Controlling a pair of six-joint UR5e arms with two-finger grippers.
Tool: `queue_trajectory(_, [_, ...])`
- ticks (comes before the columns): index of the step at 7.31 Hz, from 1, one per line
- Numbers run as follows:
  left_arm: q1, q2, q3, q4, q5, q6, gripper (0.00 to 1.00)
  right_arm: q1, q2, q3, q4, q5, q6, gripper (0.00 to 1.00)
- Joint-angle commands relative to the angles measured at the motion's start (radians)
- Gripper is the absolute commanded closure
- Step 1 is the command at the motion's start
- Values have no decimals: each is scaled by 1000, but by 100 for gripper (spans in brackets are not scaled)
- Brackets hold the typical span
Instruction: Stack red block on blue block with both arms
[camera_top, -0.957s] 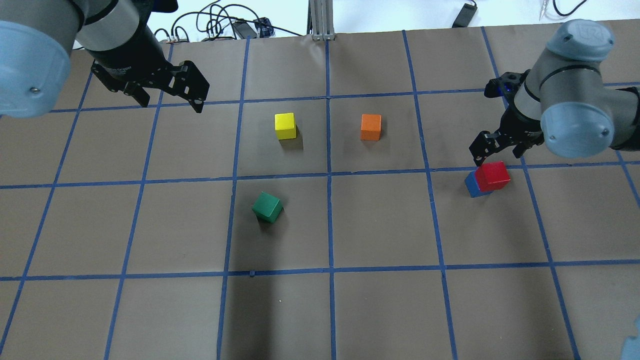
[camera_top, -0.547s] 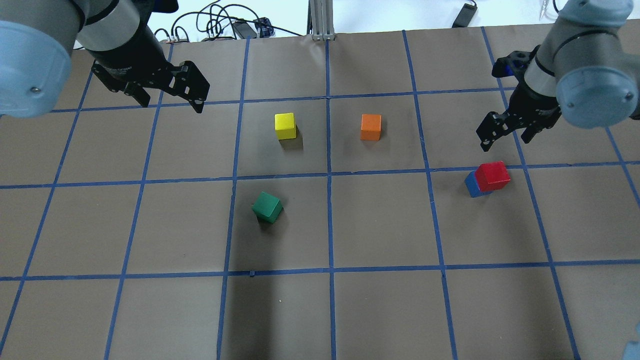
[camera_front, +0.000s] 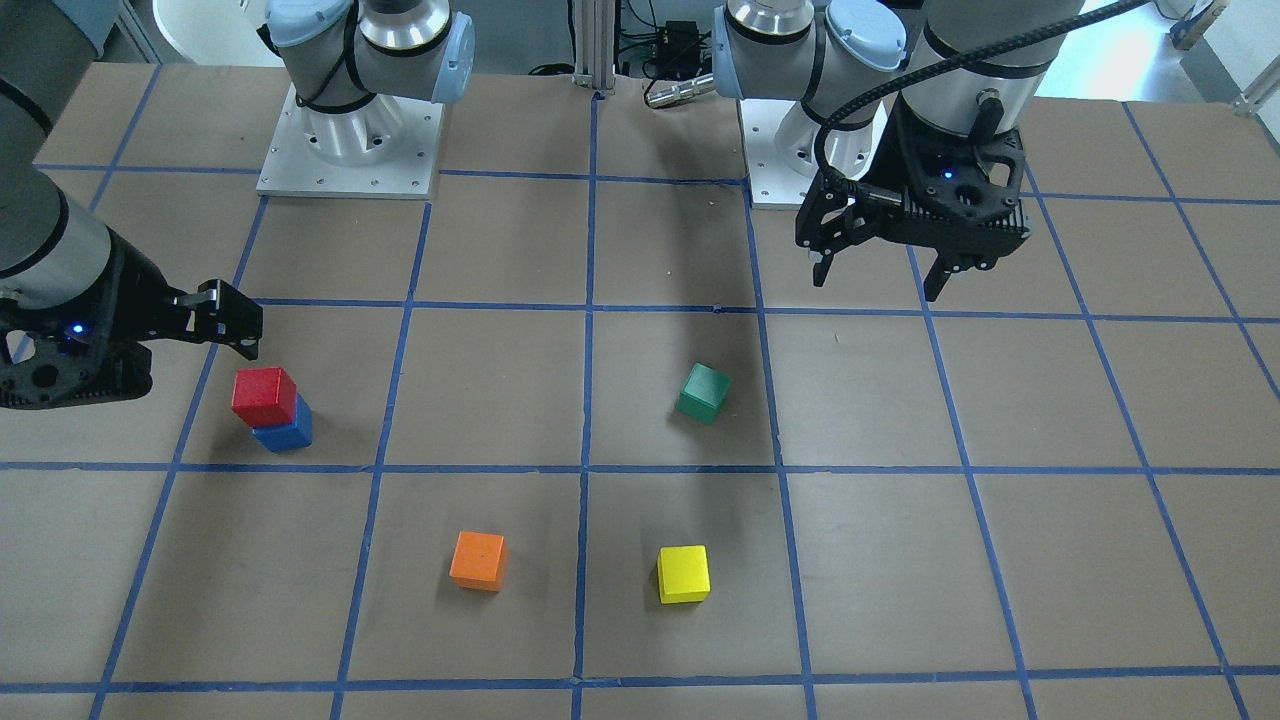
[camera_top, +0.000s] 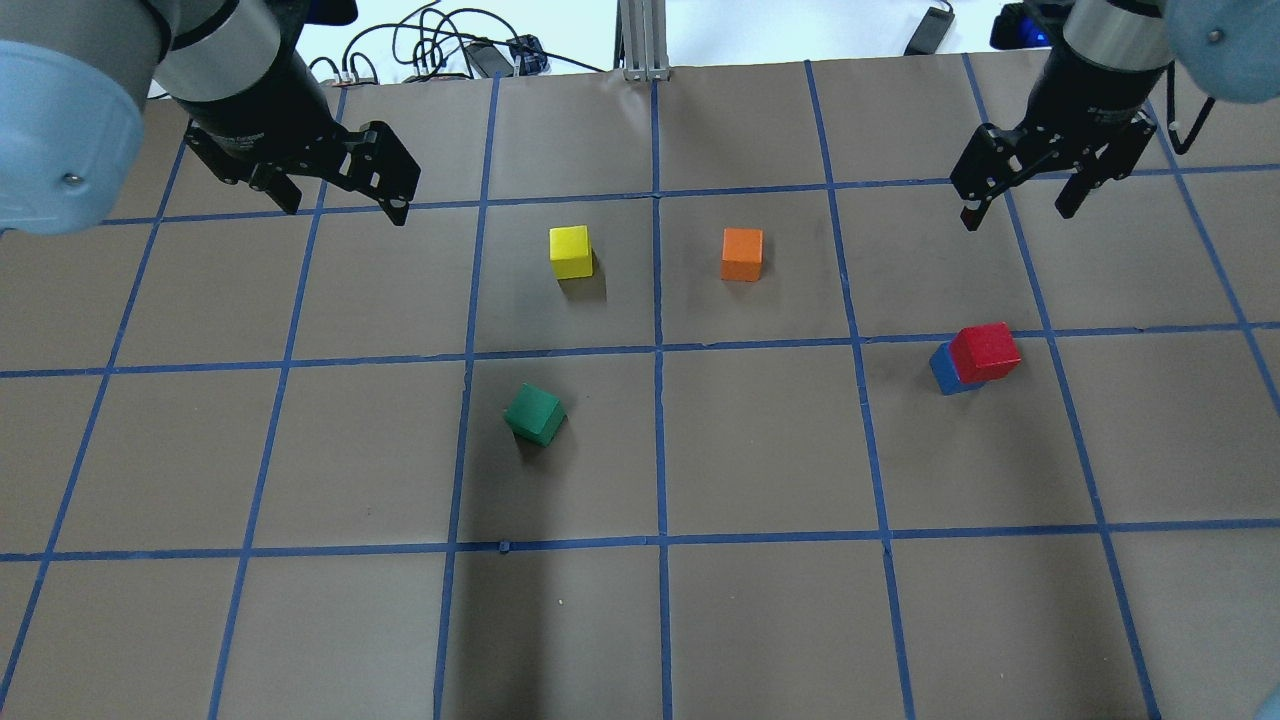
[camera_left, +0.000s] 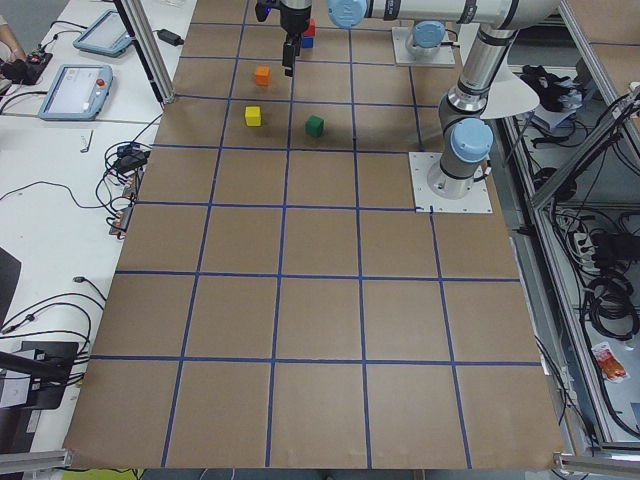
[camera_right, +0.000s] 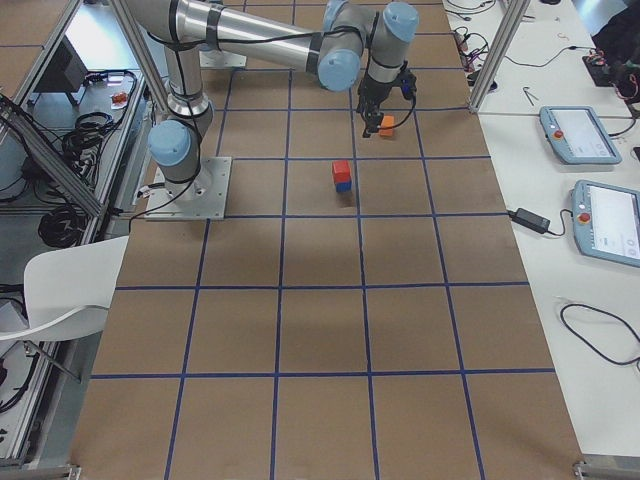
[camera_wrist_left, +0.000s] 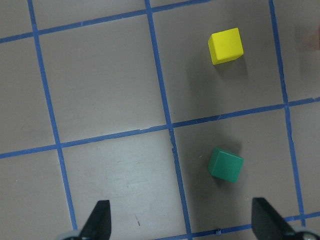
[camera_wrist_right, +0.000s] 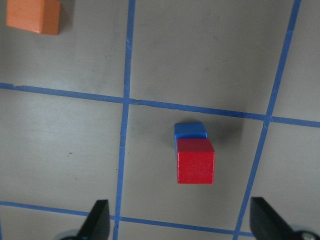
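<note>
The red block (camera_top: 985, 352) sits on top of the blue block (camera_top: 941, 370) on the right side of the table, slightly offset. The stack also shows in the front-facing view, red block (camera_front: 264, 396) over blue block (camera_front: 285, 436), and in the right wrist view, red block (camera_wrist_right: 195, 161) over blue block (camera_wrist_right: 190, 130). My right gripper (camera_top: 1017, 205) is open and empty, raised beyond the stack toward the far edge, clear of it. My left gripper (camera_top: 345, 205) is open and empty, high over the far left of the table.
A yellow cube (camera_top: 570, 251) and an orange cube (camera_top: 741, 254) stand in the middle far row. A green cube (camera_top: 535, 414) lies nearer, turned at an angle. Cables (camera_top: 450, 50) and a metal post (camera_top: 640, 40) sit past the far table edge.
My right gripper has lifted and drawn back from the stack toward the far edge, still open. The red block stays on the blue block. The left arm has not moved.
</note>
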Motion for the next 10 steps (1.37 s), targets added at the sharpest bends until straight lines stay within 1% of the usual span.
queue_trajectory(1, [0,0,0,1,0,-1,0,44,-28,-23,17,-9,45,0])
queue_trajectory(2, [0,0,0,1,-1,-1,0,50,-37,-14,26,-17,94,0])
queue_trajectory(3, [0,0,2,1,-1,0,0,58,-60,-9,26,0,139,0])
queue_trajectory(5, [0,-2,0,1,-1,-1,0,127,-66,-7,22,0,144,0])
queue_trajectory(10, [-2,-2,-6,1,3,-4,0,139,-82,3,26,-1,142,0])
